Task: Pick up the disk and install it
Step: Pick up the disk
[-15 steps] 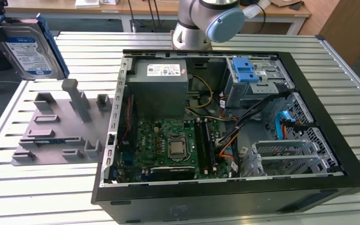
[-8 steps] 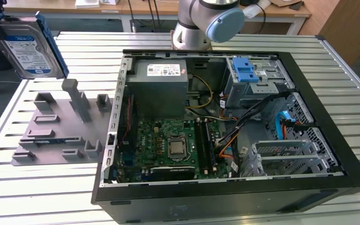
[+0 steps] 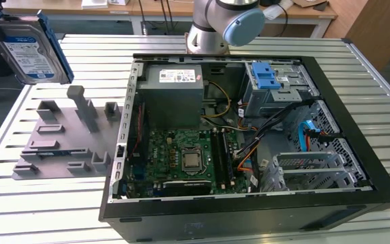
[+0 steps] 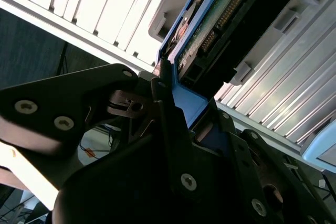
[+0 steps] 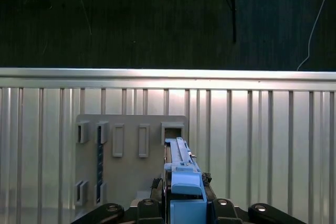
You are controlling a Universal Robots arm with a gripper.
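Disk (image 3: 27, 51) hangs edge-down above the grey fixture (image 3: 66, 137) on the bench (image 3: 46, 203) — end effector (image 5: 182, 182) clamped on its blue carrier, seemingly to clear the slots.

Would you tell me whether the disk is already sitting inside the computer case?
No, the disk hangs in the air over the grey holder, outside the computer case.
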